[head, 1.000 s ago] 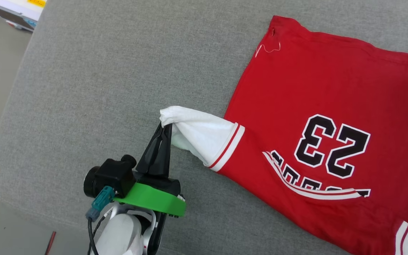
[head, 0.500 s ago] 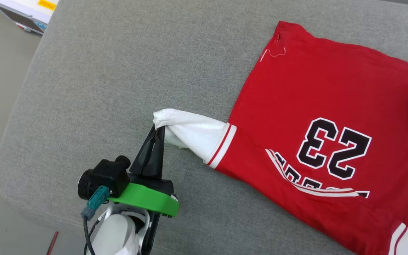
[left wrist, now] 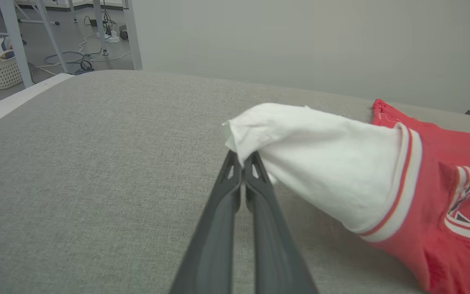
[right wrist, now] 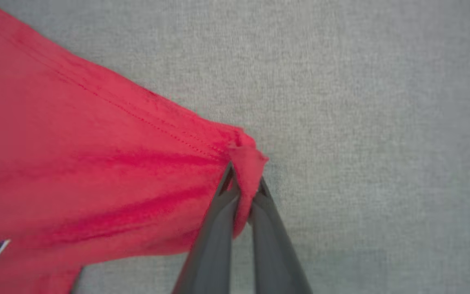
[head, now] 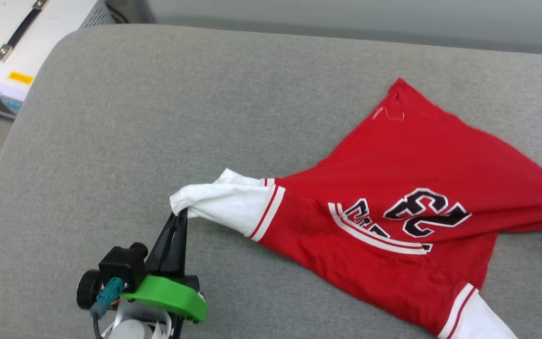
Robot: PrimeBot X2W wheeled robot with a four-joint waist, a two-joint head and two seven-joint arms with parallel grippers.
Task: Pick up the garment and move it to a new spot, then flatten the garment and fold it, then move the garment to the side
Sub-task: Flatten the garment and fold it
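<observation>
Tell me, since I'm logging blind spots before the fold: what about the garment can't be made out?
- Head view: the garment runs past the right edge; that corner is cut off.
- Head view: creases bunch the lettering; word unreadable.
- Right wrist view: blurred; red cloth wraps the right gripper tips.

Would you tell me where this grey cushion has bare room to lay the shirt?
Bare: the cushion left of the garment, from the white case down to the left tool, and the far strip. Crowded: the right half, under the garment.
</observation>
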